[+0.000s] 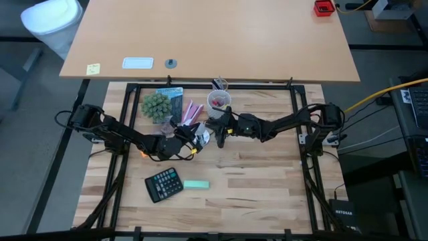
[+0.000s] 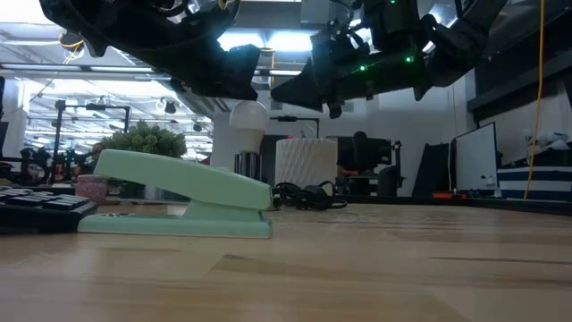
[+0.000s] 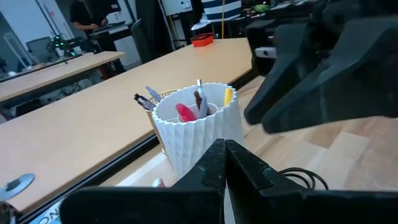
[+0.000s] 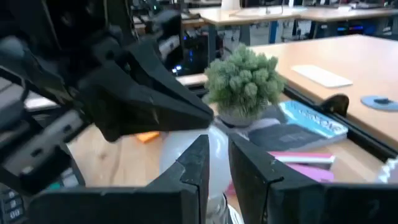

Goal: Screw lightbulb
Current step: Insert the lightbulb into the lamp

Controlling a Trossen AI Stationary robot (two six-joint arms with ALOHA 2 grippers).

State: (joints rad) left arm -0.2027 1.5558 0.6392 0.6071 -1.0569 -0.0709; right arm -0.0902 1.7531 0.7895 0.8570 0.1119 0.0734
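The lightbulb, pale and rounded, stands upright with its neck in a dark socket behind the stapler. It also shows white just beyond my right fingers. My left gripper is shut and nearly level, its tip right over the bulb's top. My right gripper comes in level from the table's right, opposite the left. Its fingers stand a narrow gap apart, close before the bulb's upper side, and its white glass shows between them. My left gripper lies with its shut tip just over the bulb's crown; I cannot tell whether it touches. My right gripper's fingertips stand a little off the bulb's glass, which is wider than their gap.
A mint stapler and a black calculator lie toward the near left. A green plant, a blue book, pink items and a white ribbed pen cup crowd the far side. A black cord coils by the cup.
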